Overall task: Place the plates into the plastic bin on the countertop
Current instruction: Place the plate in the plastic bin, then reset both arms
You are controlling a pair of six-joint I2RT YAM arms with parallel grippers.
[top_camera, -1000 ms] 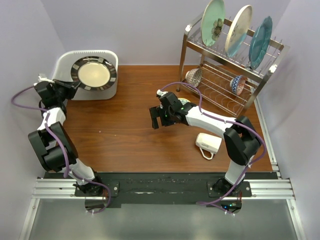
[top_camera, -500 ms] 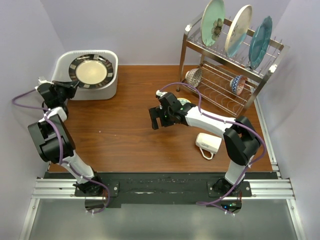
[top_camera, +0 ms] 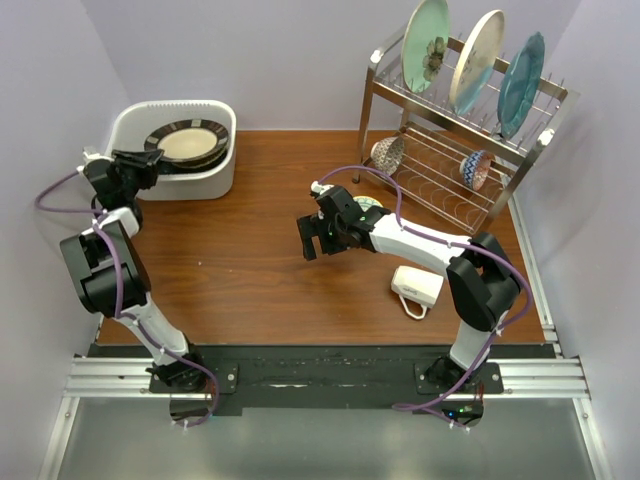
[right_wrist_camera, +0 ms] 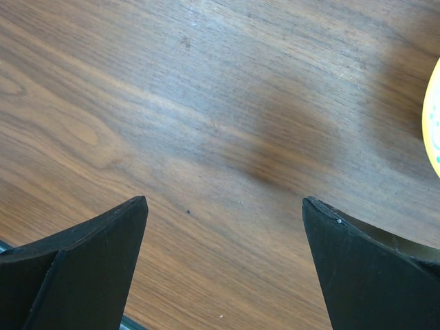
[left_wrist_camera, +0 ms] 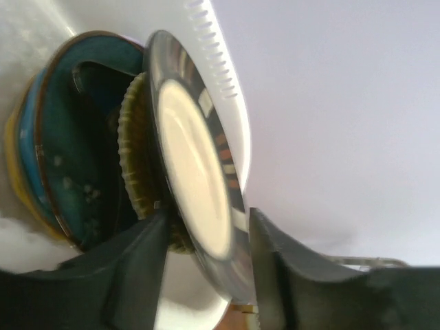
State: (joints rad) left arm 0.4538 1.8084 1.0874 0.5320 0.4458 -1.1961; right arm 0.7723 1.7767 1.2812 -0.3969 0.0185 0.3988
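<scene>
The black-rimmed plate (top_camera: 188, 143) with a pale yellow centre lies tilted on a stack of plates inside the white plastic bin (top_camera: 215, 182) at the back left of the countertop (top_camera: 240, 260). My left gripper (top_camera: 150, 163) is at the bin's near-left rim. In the left wrist view its open gripper (left_wrist_camera: 206, 240) straddles that plate's rim (left_wrist_camera: 196, 192), with a dark teal plate (left_wrist_camera: 69, 151) behind. My right gripper (top_camera: 308, 238) hovers wide open over bare wood (right_wrist_camera: 206, 103), empty. Three more plates, pale green (top_camera: 425, 45), cream (top_camera: 476, 62) and teal (top_camera: 521, 85), stand in the rack.
The steel wire dish rack (top_camera: 520, 150) stands at the back right, with two small patterned bowls (top_camera: 388, 152) (top_camera: 476, 168) on its lower shelf. A white mug (top_camera: 417, 287) lies by the right arm. A yellow dotted dish edge (right_wrist_camera: 433, 130) shows beside the right gripper.
The black-rimmed plate has gone from held up facing the camera to lying low on the stack in the bin. The left jaws have parted from it. The right arm has not moved.
</scene>
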